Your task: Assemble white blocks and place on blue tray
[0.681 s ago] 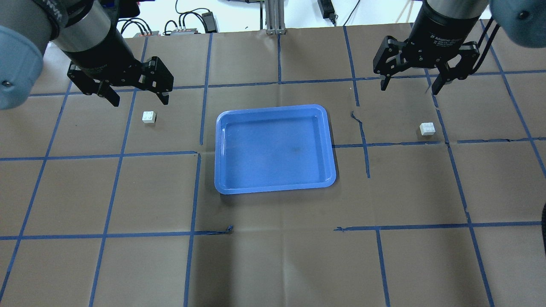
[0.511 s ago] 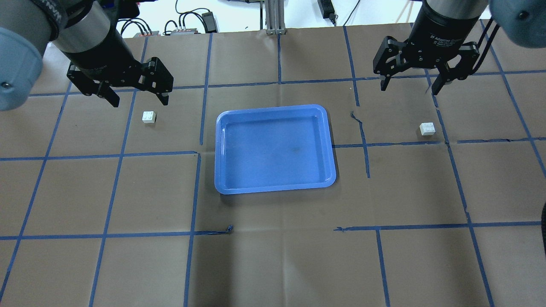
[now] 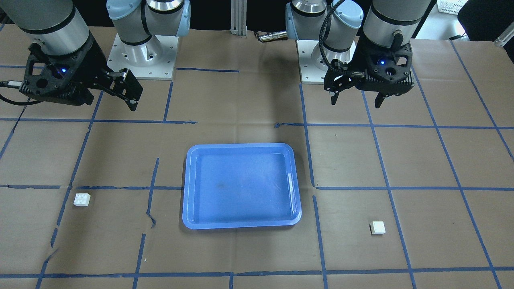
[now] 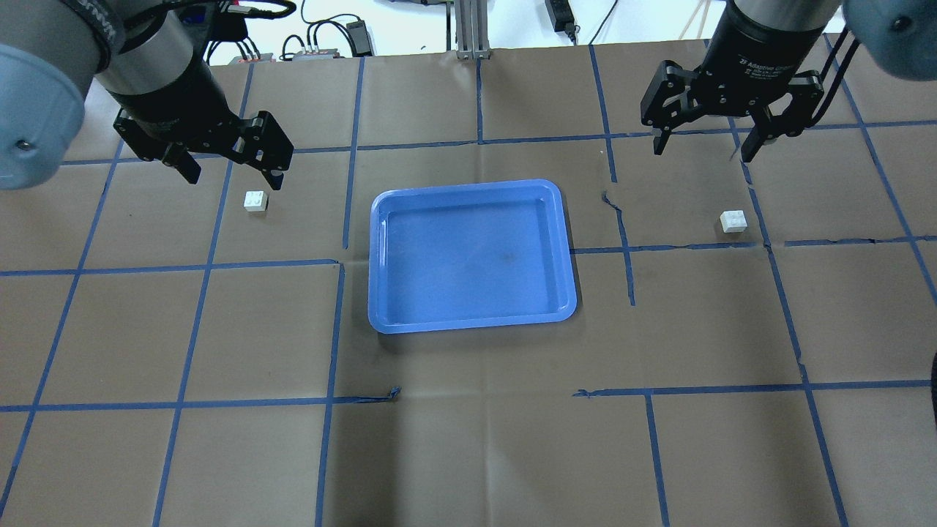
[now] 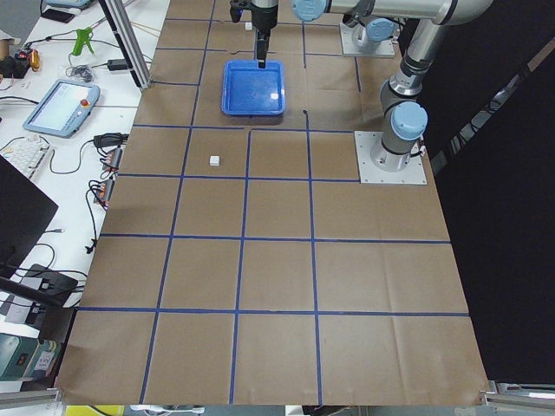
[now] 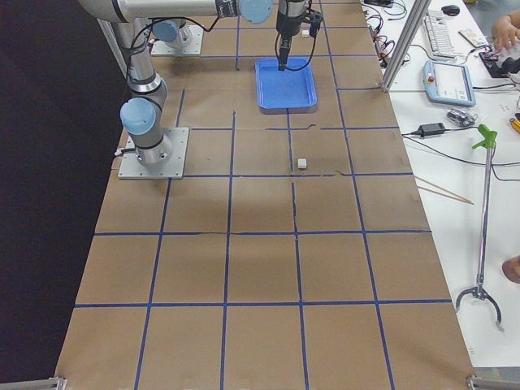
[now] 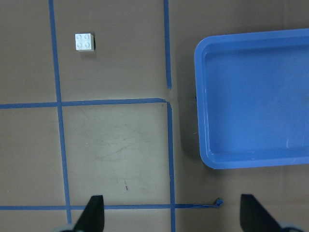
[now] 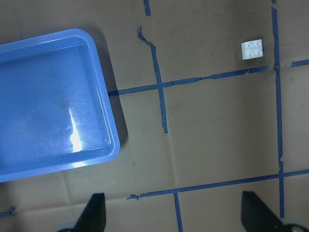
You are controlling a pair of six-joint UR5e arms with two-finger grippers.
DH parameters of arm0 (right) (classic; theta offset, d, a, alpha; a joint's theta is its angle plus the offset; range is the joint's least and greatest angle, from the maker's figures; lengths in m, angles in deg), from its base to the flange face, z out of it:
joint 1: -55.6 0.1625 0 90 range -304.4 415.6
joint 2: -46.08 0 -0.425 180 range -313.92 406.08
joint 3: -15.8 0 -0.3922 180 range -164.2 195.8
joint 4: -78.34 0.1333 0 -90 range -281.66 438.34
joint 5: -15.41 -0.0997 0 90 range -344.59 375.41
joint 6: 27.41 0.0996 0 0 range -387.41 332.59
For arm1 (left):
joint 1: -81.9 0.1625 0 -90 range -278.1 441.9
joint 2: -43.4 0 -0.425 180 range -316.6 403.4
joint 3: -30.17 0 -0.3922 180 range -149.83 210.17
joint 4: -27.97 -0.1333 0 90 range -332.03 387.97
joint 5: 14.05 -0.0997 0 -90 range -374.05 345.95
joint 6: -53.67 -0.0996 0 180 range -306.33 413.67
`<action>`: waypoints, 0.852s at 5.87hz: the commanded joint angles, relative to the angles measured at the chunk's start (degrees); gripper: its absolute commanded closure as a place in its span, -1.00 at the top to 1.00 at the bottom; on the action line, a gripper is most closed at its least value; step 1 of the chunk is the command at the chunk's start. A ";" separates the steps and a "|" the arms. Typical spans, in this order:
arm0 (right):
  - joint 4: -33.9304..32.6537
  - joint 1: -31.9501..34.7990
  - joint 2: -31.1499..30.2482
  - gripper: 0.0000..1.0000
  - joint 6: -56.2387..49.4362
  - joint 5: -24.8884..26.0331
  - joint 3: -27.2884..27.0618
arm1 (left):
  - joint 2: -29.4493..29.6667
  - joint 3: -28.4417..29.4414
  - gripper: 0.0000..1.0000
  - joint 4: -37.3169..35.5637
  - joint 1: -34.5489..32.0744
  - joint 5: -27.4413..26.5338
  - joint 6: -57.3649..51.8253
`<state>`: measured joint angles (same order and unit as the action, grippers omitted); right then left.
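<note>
The blue tray [image 4: 468,185] lies empty at the table's middle. One white block [image 4: 255,200] sits left of it, studs up. My left gripper [image 4: 236,181] is open and empty, hovering just behind this block. The left wrist view shows the block [image 7: 85,42] at the upper left and the tray [image 7: 198,96] on the right. The other white block [image 4: 733,221] sits right of the tray. My right gripper [image 4: 703,154] is open and empty, high above the table behind it. The right wrist view shows that block [image 8: 252,49] and the tray [image 8: 104,87].
The table is covered in brown paper with a blue tape grid [image 4: 337,263], torn in places. Cables and a power supply [image 4: 359,33] lie beyond the far edge. The arm bases [image 3: 140,52] stand at the robot's side.
My left gripper has shifted slightly left and turned a little above its block. The right gripper, both blocks and the tray have not moved.
</note>
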<state>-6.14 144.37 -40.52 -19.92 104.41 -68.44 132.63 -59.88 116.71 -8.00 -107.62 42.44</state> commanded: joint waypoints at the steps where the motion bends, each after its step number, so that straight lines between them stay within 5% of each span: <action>1: -0.17 -0.09 0.12 1.00 -0.20 -0.13 -0.30 | 0.85 -0.04 1.00 -0.68 5.30 -0.03 -13.50; 3: 0.19 0.00 0.12 1.00 -5.16 -0.14 -0.13 | 6.01 0.05 1.00 -2.59 10.88 0.32 -13.56; 5: 0.01 -0.70 0.64 1.00 -27.16 -0.05 -0.48 | 13.29 0.13 1.00 -10.04 11.15 0.23 -12.16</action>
<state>-6.09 144.06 -40.12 -36.96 104.34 -68.79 142.11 -59.86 110.50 2.86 -107.38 29.58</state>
